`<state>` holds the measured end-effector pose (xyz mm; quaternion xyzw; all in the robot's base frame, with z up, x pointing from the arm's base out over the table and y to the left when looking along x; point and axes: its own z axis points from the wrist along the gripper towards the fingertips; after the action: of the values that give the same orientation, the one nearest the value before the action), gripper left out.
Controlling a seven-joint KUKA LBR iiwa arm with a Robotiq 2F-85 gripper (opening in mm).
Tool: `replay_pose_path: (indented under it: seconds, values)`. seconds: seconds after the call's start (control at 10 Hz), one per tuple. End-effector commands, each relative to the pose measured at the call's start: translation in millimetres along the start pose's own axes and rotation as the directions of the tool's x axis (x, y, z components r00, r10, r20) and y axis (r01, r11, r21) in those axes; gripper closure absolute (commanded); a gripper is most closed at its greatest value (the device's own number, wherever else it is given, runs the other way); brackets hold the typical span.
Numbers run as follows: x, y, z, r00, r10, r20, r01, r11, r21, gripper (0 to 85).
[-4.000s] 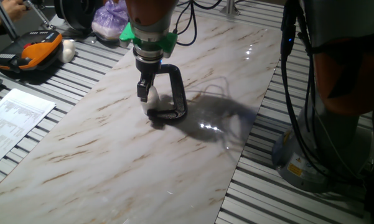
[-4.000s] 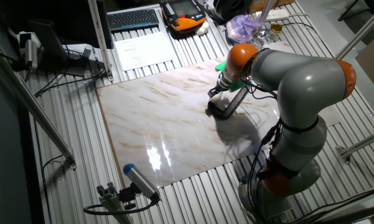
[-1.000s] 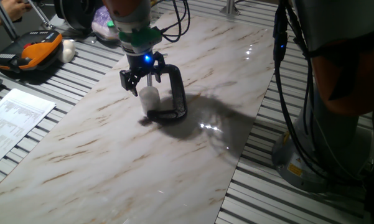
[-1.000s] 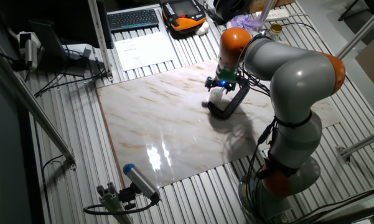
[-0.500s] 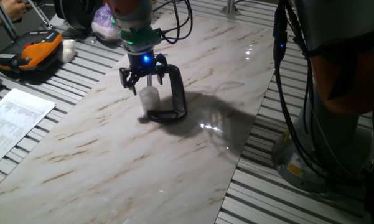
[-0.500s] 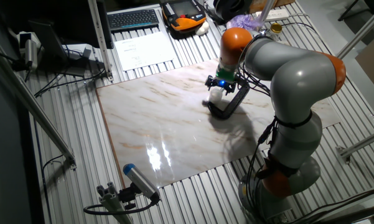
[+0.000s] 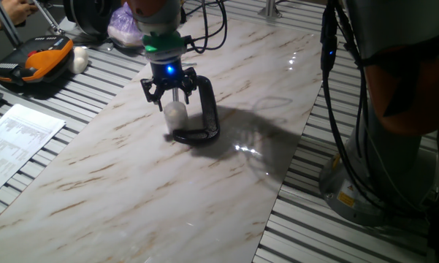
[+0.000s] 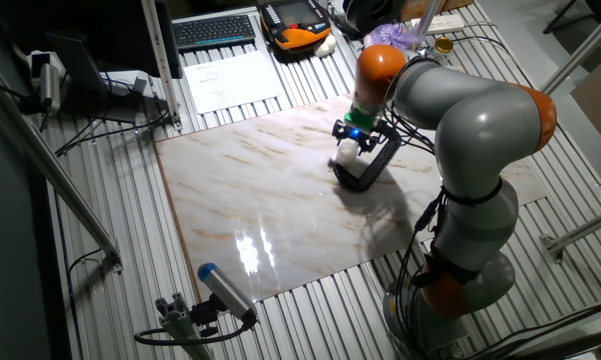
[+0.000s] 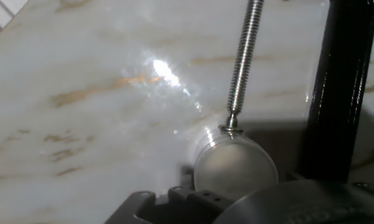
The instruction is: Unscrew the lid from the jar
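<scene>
**Fingers spread above clamped jar**

In the hand view, the lid [image 9: 234,167] appears as a whitish disc nearest the camera, with the tip of the clamp's metal screw [image 9: 241,62] touching its edge and the black C-clamp [image 9: 336,87] frame to the right. In one fixed view, the gripper [image 7: 169,93] hovers directly over the jar [image 7: 176,115], its fingers [image 7: 147,89] spread apart and gripping nothing. The jar stands upright inside the C-clamp on the marble counter [image 7: 131,190]. Farther back, an orange-and-black device [image 7: 31,62] lies beside a sheet of paper [image 7: 11,142].
</scene>
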<state>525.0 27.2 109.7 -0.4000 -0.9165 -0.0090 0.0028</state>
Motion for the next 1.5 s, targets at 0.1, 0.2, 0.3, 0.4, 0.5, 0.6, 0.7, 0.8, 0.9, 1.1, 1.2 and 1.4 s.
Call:
replay_pose_path:
  seconds: [0.1, 0.2, 0.3, 0.4, 0.5, 0.6, 0.7, 0.8, 0.9, 1.1, 1.2, 1.4]
  values:
    - [0.1, 0.0, -0.1, 0.722, 0.692, 0.006, -0.692, 0.722, -0.012, 17.0]
    - [0.0, -0.1, -0.2, 0.717, 0.697, 0.007, -0.697, 0.717, -0.011, 17.0]
    - [0.0, 0.0, -0.3, 0.715, 0.7, 0.01, -0.699, 0.715, -0.008, 17.0]
    - [0.0, -0.1, -0.3, 0.718, 0.696, 0.01, -0.696, 0.718, -0.008, 17.0]
    - [0.0, -0.2, -0.6, 0.719, 0.695, 0.01, -0.695, 0.719, -0.008, 0.0]
    - [0.1, -0.4, -1.0, 0.72, 0.694, 0.01, -0.694, 0.72, -0.008, 0.0]
    - [0.1, -0.4, -1.3, 0.72, 0.694, 0.012, -0.694, 0.72, -0.006, 0.0]
    - [0.0, -0.5, -1.4, 0.72, 0.694, 0.012, -0.694, 0.72, -0.006, 0.0]
    - [-0.1, -0.5, -1.2, 0.719, 0.695, 0.01, -0.695, 0.719, -0.008, 0.0]
    - [-0.2, -0.6, -1.0, 0.719, 0.695, 0.008, -0.695, 0.719, -0.009, 0.0]
    - [-0.2, -0.6, -1.0, 0.718, 0.696, 0.008, -0.696, 0.718, -0.009, 0.0]
    - [-0.2, -0.6, -0.8, 0.716, 0.698, 0.006, -0.698, 0.716, -0.011, 0.0]
